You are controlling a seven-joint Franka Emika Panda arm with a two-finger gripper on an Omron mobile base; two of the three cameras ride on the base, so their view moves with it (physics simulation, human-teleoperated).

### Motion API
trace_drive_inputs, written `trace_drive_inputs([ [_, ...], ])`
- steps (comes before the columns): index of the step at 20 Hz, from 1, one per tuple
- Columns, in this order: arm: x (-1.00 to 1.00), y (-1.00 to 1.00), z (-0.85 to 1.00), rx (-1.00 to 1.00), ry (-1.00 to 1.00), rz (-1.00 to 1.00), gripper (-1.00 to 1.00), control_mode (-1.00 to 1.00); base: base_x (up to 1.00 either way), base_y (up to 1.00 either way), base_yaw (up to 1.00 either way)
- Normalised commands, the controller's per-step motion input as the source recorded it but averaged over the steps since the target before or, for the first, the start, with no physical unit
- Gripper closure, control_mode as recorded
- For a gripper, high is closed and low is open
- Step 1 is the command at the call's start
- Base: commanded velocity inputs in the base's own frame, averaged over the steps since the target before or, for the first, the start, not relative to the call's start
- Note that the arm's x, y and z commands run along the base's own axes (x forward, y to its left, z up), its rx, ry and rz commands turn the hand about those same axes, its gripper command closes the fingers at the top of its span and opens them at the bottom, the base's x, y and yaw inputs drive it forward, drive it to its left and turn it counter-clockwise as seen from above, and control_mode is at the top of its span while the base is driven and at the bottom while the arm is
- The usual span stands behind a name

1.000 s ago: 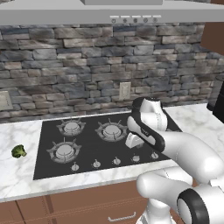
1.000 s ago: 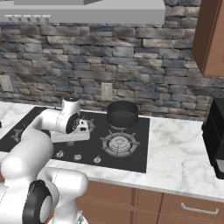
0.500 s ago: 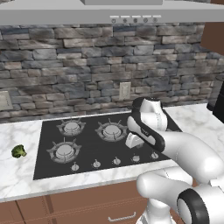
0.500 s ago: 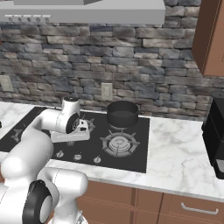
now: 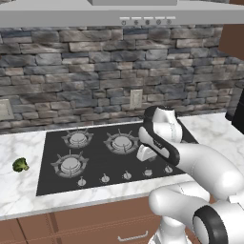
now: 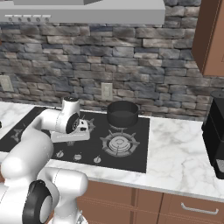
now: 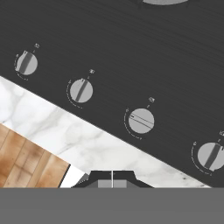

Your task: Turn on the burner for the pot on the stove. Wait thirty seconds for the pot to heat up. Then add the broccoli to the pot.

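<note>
The black stove (image 5: 100, 157) lies in the marble counter, with a row of small knobs (image 5: 127, 175) along its front. A dark pot (image 6: 123, 114) sits on the back right burner. At the far left, the green broccoli (image 5: 20, 165) lies on the counter. My gripper (image 7: 112, 180) is shut with nothing in it and hovers above the knob row, near the stove's front edge. In the hand view, one knob (image 7: 141, 120) has its mark at a different angle from its neighbours (image 7: 81, 90). My hand (image 6: 70, 134) hangs left of the pot, apart from it.
A black coffee machine (image 6: 216, 131) stands at the counter's right end. The stone wall with an outlet (image 5: 136, 99) runs behind the stove and a range hood (image 5: 143, 14) hangs above. Wooden drawers (image 6: 192, 208) sit below the counter.
</note>
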Motion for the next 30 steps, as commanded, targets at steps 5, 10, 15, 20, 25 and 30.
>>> trace_drive_inputs([
  [5,0.0,0.0,0.0,0.0,0.0,0.0,1.0,-1.0,0.0,0.0,0.0],
  [10,0.0,0.0,0.0,0.0,0.0,0.0,1.0,-1.0,0.0,0.0,0.0],
  [15,0.0,0.0,0.0,0.0,0.0,0.0,1.0,-1.0,0.0,0.0,0.0],
  [20,0.0,0.0,0.0,0.0,0.0,0.0,1.0,-1.0,0.0,0.0,0.0],
  [25,0.0,0.0,0.0,0.0,0.0,0.0,1.0,-1.0,0.0,0.0,0.0],
  [30,0.0,0.0,0.0,0.0,0.0,0.0,1.0,-1.0,0.0,0.0,0.0],
])
